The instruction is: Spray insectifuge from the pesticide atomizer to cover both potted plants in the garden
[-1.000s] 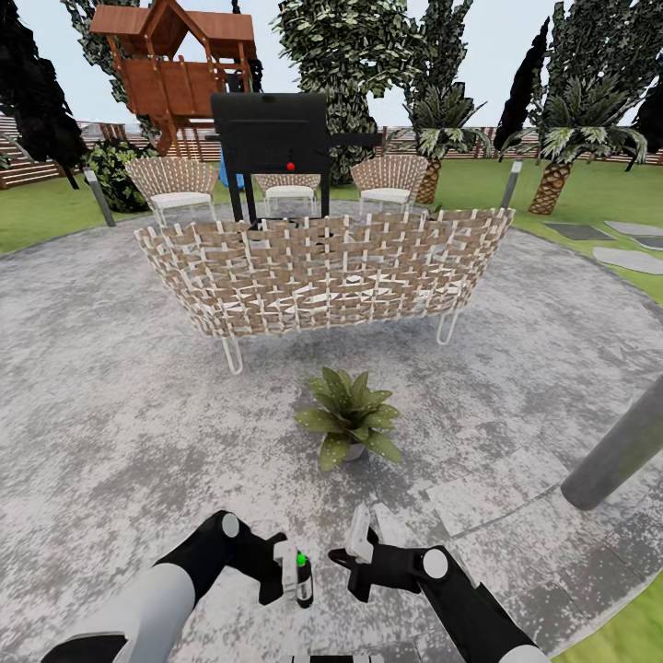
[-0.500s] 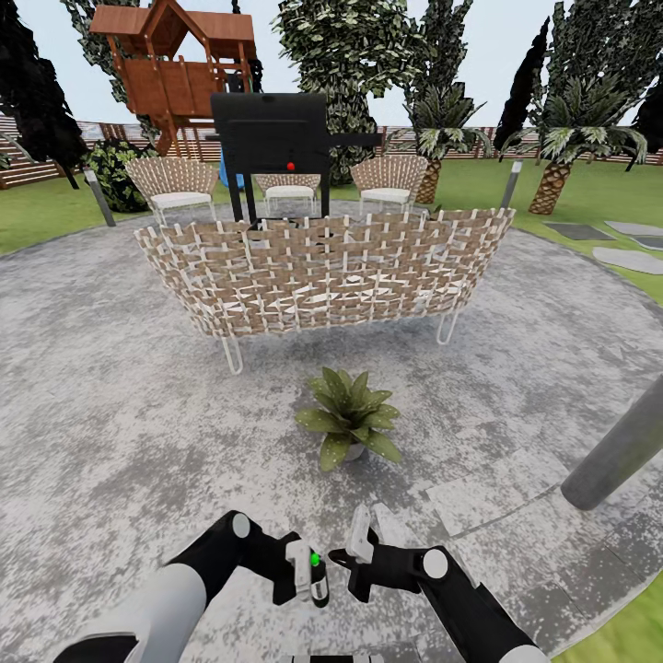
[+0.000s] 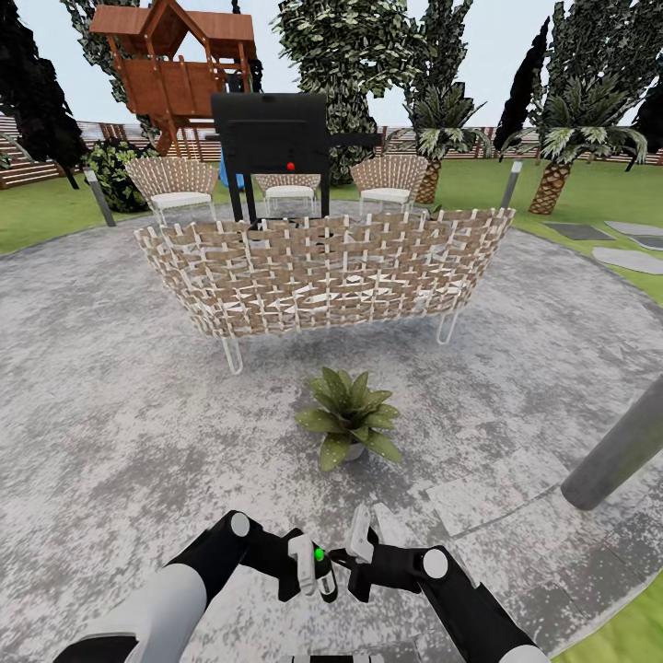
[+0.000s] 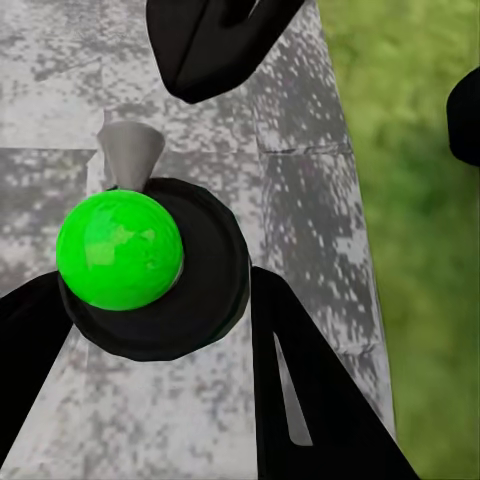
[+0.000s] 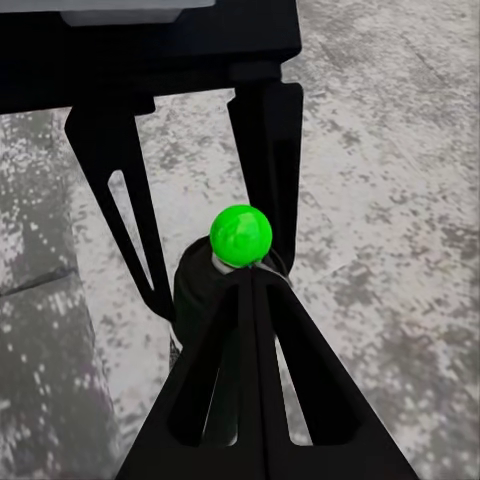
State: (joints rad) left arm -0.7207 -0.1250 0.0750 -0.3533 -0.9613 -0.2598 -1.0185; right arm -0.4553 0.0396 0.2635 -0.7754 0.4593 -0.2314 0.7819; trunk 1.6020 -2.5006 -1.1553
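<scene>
The left gripper (image 3: 311, 573) is clamped on the pesticide atomizer (image 3: 319, 572), which sits between its fingers (image 4: 310, 400) with the green-capped head up. Just beside it, the right gripper (image 3: 365, 545) appears to hold its fingers nearly together, though this angle leaves that uncertain. One potted plant (image 3: 349, 415) stands ahead on the grey stone patio (image 3: 110, 414), before a woven sofa (image 3: 322, 272).

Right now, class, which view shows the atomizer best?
Left wrist: the atomizer sits large between the left gripper fingers, nozzle visible. Right wrist shows it partly behind fingers; head view shows it small.
</scene>
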